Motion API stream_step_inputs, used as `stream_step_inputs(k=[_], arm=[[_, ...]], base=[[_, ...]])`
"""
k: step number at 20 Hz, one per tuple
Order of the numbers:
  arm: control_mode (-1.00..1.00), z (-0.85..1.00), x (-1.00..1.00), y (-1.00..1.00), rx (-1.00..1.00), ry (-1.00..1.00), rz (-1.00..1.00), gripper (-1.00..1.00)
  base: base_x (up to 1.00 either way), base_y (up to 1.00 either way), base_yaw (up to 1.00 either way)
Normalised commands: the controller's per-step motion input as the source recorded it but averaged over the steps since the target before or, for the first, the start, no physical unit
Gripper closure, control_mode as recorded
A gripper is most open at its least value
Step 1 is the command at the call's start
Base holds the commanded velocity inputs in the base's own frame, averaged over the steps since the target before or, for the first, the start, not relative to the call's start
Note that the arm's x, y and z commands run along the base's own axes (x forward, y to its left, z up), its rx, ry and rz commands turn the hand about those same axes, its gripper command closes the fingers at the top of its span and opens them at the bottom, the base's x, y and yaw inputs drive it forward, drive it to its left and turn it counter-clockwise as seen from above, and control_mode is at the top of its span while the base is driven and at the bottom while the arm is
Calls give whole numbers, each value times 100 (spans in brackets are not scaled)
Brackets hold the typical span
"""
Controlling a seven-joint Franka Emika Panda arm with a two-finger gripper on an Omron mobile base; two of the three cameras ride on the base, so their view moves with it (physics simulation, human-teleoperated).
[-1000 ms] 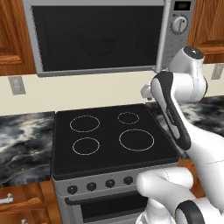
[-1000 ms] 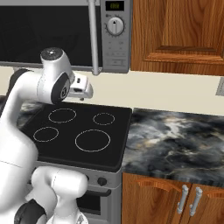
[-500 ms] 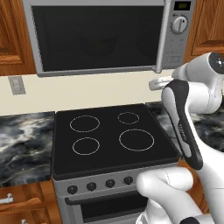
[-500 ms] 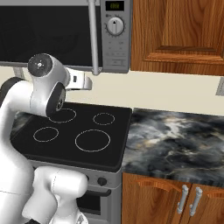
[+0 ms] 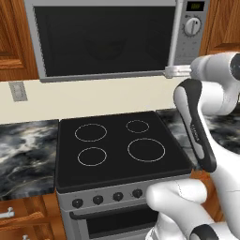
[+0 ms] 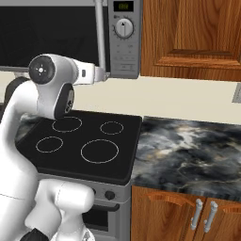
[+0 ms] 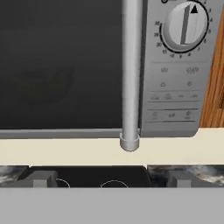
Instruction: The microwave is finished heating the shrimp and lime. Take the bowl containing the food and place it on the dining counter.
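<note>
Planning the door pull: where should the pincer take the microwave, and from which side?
Grip the vertical bar handle on the microwave, between the dark glass door and the knob panel. Come straight in from the front, with the open pincer raised from below the bar's bottom end and its fingers straddling the bar left-right. The bar looks slim, round and proud of the door.
</note>
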Motion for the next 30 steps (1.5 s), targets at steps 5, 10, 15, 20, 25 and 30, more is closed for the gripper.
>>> stream_step_inputs(k=[5,10,15,20,25,30], arm=[[-100,34,56,-23,0,-16,-7,-100],[-100,5,88,0,0,-2,-1,-100],[-100,0,82,0,0,0,0,-100],[-100,0,81,0,0,0,0,-100],[-100,0,74,-2,0,0,0,-100],[-100,0,51,-8,0,2,0,-100]], base=[[0,0,0],[0,0,0],[0,0,0],[0,0,0],[0,0,0],[0,0,0]])
